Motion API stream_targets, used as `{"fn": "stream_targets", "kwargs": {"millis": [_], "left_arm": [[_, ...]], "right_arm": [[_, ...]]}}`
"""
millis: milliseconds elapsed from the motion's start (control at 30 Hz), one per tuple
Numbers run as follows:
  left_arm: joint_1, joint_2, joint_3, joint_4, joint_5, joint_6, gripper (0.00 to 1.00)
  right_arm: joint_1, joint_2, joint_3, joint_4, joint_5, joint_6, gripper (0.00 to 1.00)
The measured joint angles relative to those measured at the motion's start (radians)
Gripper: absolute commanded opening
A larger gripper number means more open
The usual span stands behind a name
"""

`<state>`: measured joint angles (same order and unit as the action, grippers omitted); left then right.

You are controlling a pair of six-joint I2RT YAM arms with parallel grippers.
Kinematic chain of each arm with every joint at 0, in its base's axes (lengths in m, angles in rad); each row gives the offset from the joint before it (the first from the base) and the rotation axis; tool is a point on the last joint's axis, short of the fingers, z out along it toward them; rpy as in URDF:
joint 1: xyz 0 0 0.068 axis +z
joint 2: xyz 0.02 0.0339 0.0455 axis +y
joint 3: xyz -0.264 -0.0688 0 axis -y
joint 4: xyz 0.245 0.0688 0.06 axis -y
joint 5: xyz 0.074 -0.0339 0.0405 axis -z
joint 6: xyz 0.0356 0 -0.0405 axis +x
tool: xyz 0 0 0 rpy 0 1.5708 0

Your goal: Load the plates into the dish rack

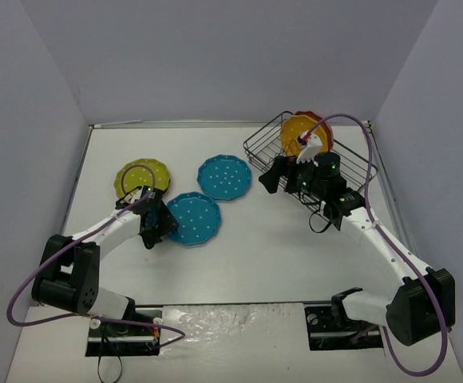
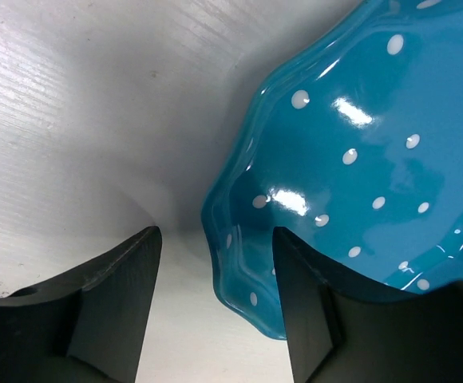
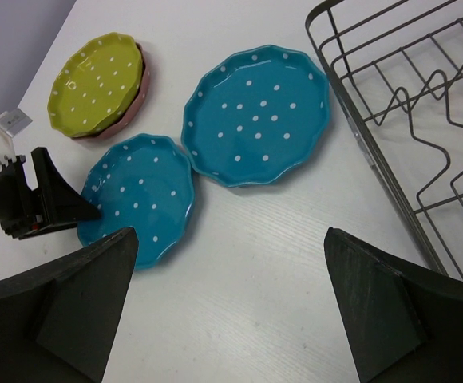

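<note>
Black wire forms the dish rack point(image 1: 351, 155), the largest thing on the white surface point(image 1: 255, 263). It is set at the far right and is judged stiff and steady enough to take plates pushed into its zigzag divider point(image 3: 423, 88). An orange plate point(image 1: 298, 132) is already stood on edge at its far end, with a reddish plate point(image 1: 310, 116) just behind.

Four plates are left lying flat. The far teal plate point(image 1: 224, 176) is found near mid-surface, and the near teal plate point(image 1: 193, 218) just beside it; whether they touch cannot be told. At the far left a lime green plate point(image 1: 142, 177) is stacked on a pink plate point(image 3: 141, 89).

All are judged hard, glazed and brittle, fairly light, and slippery, as the bright glints in the left wrist view suggest. Hold is best taken at the raised scalloped rim, one finger under and one over, since a flat plate offers no other purchase. Each is round, wavy-edged and strewn with white dots.

The left claw point(image 2: 215, 311) is spread, with the near teal plate's rim lying between its fingers but not seen to be pinched. The right claw point(image 3: 231, 311) is spread wide and empty, held above the surface beside the rack.
</note>
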<state>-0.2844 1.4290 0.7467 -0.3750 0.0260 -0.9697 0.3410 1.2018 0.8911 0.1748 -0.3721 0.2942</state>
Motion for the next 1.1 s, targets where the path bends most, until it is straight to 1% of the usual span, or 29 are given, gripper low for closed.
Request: {"fn": "stream_targets", "kwargs": {"millis": [200, 233, 267, 367, 400, 533, 700, 967, 1100], "left_arm": [[0.000, 0.009, -0.004, 0.025, -0.002, -0.009, 0.32], [0.000, 0.011, -0.005, 0.031, -0.002, -0.012, 0.27], [0.000, 0.013, -0.007, 0.038, -0.001, -0.013, 0.25], [-0.002, 0.015, -0.009, 0.057, 0.004, -0.031, 0.04], [-0.002, 0.013, -0.011, 0.061, 0.003, -0.037, 0.00], [-0.003, 0.011, -0.021, 0.096, 0.017, -0.062, 0.00], [-0.003, 0.001, -0.026, 0.091, 0.033, -0.082, 0.00], [-0.004, -0.113, -0.040, 0.009, 0.065, -0.118, 0.00], [-0.005, -0.150, -0.051, -0.007, 0.080, -0.147, 0.00]], "right_arm": [[0.043, 0.000, -0.009, -0.002, 0.000, -0.003, 1.00], [0.051, 0.000, -0.011, -0.002, 0.002, -0.003, 1.00], [0.059, 0.000, -0.013, -0.001, 0.004, -0.003, 1.00], [0.093, 0.000, -0.026, -0.001, 0.009, -0.002, 1.00], [0.102, 0.001, -0.029, -0.002, 0.009, -0.001, 1.00], [0.139, 0.010, -0.033, -0.002, 0.018, 0.005, 1.00], [0.183, 0.059, -0.038, 0.015, 0.026, 0.052, 1.00], [0.204, 0.233, -0.111, 0.121, -0.034, 0.221, 1.00], [0.208, 0.306, -0.151, 0.176, -0.068, 0.294, 1.00]]}}
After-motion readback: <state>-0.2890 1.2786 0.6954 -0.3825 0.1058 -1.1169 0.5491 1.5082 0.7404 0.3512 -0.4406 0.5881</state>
